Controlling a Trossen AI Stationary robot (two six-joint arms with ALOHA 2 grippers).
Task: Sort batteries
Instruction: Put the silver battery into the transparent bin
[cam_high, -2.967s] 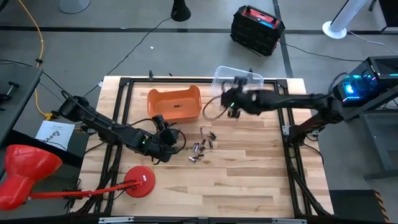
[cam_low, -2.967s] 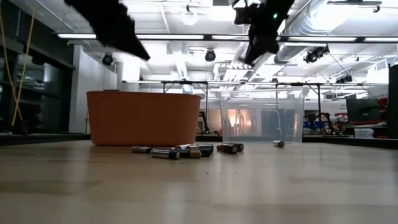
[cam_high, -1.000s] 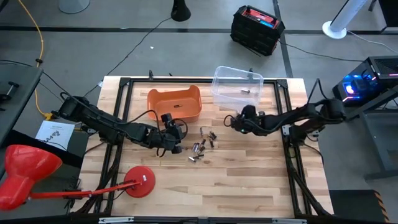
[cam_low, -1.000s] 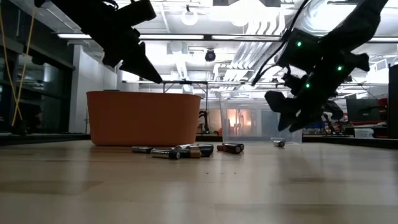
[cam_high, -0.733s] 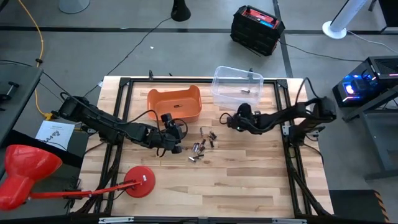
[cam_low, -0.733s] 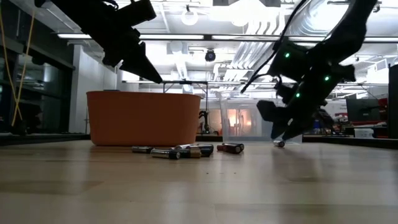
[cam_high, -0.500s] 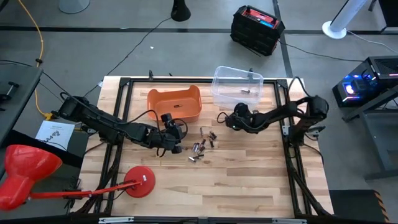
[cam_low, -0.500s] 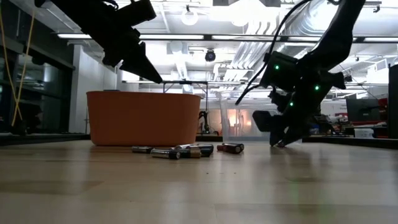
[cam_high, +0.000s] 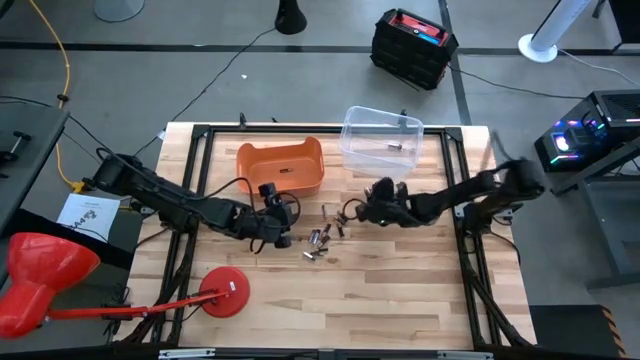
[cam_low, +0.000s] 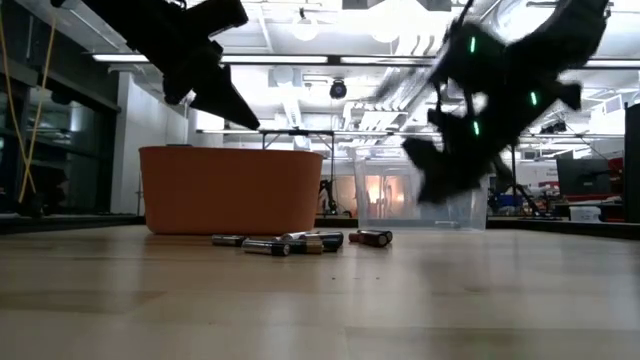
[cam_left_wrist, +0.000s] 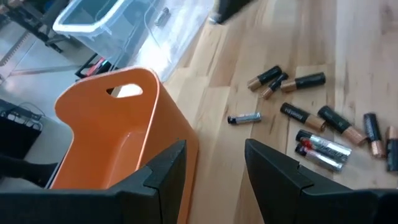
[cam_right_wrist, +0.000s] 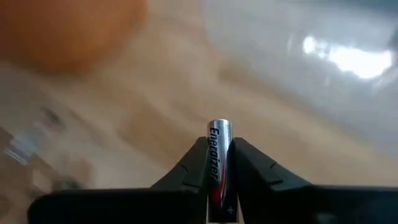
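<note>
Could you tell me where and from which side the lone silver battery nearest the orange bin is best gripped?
Probably from straight above, fingers closing across the middle of the silver battery. It lies flat on the table, apart from the other batteries and clear of the orange bin, leaving room either side.

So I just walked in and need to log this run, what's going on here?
Two arms are sorting batteries. The right tool is shut on a silver battery, held above the table near the clear bin. The left tool hangs open beside the orange bin, holding nothing. A loose cluster of batteries lies on the wooden table between the two arms, not yet sorted.
</note>
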